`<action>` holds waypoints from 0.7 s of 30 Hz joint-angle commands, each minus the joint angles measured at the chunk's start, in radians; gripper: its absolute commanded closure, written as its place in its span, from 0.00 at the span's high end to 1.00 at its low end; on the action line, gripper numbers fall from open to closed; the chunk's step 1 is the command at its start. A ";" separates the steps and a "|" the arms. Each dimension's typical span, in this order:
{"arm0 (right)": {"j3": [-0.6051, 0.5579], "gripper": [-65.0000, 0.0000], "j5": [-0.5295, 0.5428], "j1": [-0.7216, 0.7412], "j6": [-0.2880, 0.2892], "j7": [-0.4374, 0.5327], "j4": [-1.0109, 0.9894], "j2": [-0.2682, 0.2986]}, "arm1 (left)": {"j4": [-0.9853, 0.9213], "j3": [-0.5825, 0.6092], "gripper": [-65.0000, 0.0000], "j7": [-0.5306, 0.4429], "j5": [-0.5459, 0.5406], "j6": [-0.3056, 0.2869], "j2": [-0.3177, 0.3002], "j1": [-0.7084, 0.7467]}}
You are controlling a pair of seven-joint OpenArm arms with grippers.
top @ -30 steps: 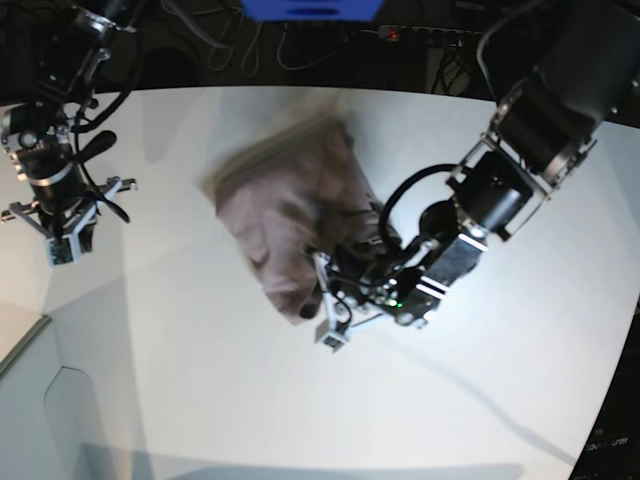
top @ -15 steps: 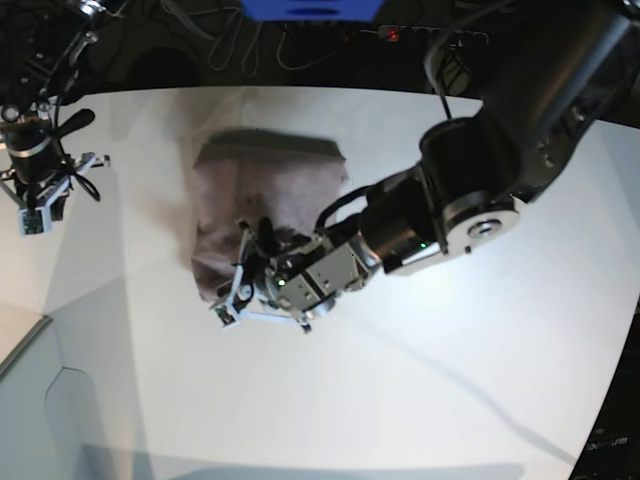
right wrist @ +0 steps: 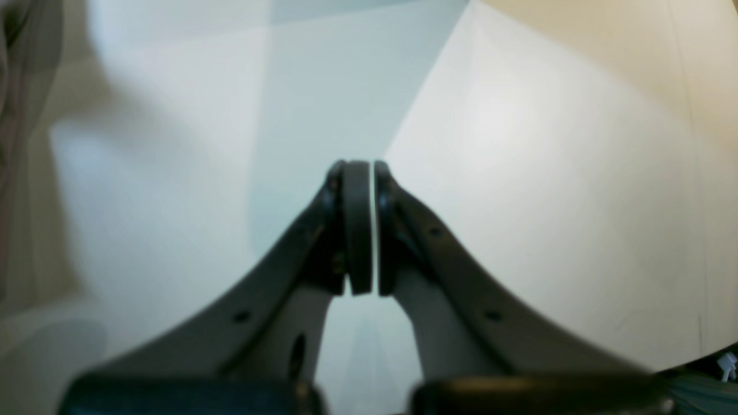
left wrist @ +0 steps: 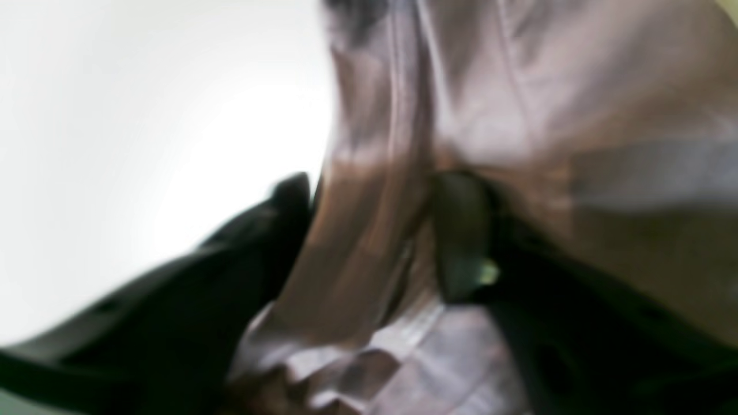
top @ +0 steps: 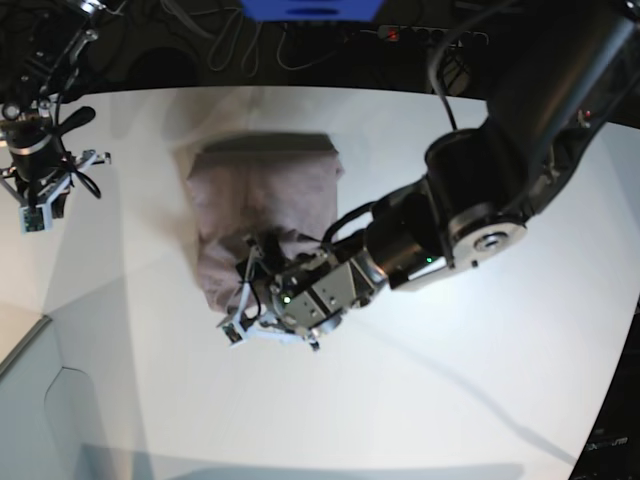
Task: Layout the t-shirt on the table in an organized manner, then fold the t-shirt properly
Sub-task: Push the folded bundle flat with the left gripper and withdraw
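— Where are you in the fold?
— You're laying a fold; the t-shirt (top: 262, 210) is lying bunched mid-desk (top: 480, 380), a ridge between your left pincer (left wrist: 375, 242)'s parted fingers. Right pincer (right wrist: 365, 227) is sitting closed, empty. Next — you're needing a clean lift-off.

Your left wrist view is badly smeared: the t-shirt (left wrist: 519, 104) fills it out of focus, with white glare blown out toward 9 o'clock. The right wrist view is soft up close. In the base view, the glossy surface (top: 480, 400) is bright, edges bow, and shadows stretch toward 5 o'clock.
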 commanded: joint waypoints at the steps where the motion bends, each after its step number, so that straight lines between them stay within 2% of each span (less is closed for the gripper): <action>1: 0.000 0.00 0.011 0.003 0.000 0.022 0.019 0.002 | 0.020 -0.017 0.56 -0.015 -0.005 0.003 0.011 -0.058; 4: 0.000 0.00 0.011 0.003 0.000 0.022 0.019 -0.005 | 0.082 -0.096 0.56 -0.001 0.001 -0.002 0.011 -0.075; 8: 0.000 0.00 0.010 0.003 0.000 0.022 0.022 -0.025 | 0.144 -0.195 0.56 0.084 0.003 -0.003 0.011 -0.092; 10: 0.002 0.00 0.010 0.002 0.000 0.022 0.039 -0.025 | 0.202 -0.247 0.56 0.132 0.003 -0.003 -0.016 -0.092; 14: 0.002 0.00 0.010 -0.039 0.000 0.022 0.068 -0.025 | 0.395 -0.396 0.56 0.261 -0.006 0.003 -0.162 -0.041; 18: 0.002 0.00 0.010 -0.095 0.000 0.020 0.074 -0.049 | 0.639 -0.661 0.56 0.384 -0.006 0.005 -0.317 0.111; 21: 0.012 0.00 0.010 -0.150 0.000 0.020 0.089 -0.078 | 0.833 -0.864 0.45 0.463 0.001 0.005 -0.411 0.275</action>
